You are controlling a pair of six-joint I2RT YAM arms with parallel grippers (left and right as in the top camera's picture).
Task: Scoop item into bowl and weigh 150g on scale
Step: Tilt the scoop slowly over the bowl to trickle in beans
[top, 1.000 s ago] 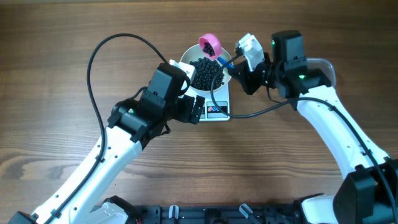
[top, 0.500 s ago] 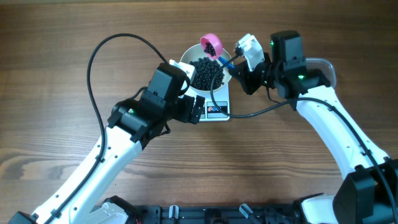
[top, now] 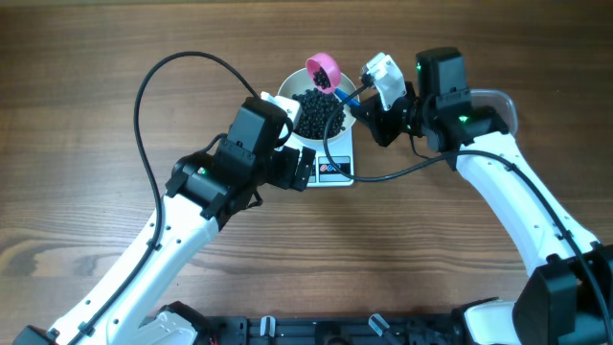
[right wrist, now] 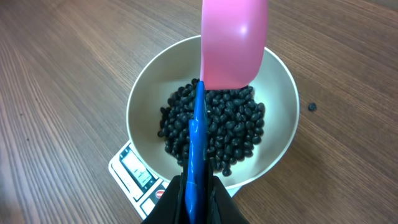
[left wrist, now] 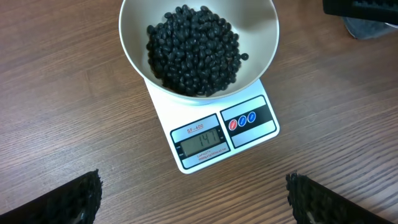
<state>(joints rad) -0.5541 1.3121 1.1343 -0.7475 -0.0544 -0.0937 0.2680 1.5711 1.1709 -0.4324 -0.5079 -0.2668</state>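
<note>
Wood-grained surface [top: 86, 105] photographed from overhead and from both wrists. Caught, near the middle, the left claw [left wrist: 198, 208] spread wide and empty, its black fingertips [left wrist: 68, 199] in the two lower corners of the wrist view, low over the boards just in front of the scale [left wrist: 249, 124]. Read 147 on the grey display [left wrist: 200, 140], with small round buttons [left wrist: 242, 120] just to its right. Found the bowl [left wrist: 264, 50], white and smooth, sitting directly on that white scale and overhanging its platform. Found the item [left wrist: 194, 46] heaped inside the bowl as a dark mound of small black pellets, below the rim. Showed a pink scoop [right wrist: 233, 43] tilted above the bowl's far rim, on a blue handle [right wrist: 199, 137] running back over the heap. Caught, at right, the right claw [right wrist: 198, 198] clamped tight on the end of that handle. Spotted one stray pellet [right wrist: 312, 106] on the bare wood just beyond the bowl's right side.
</note>
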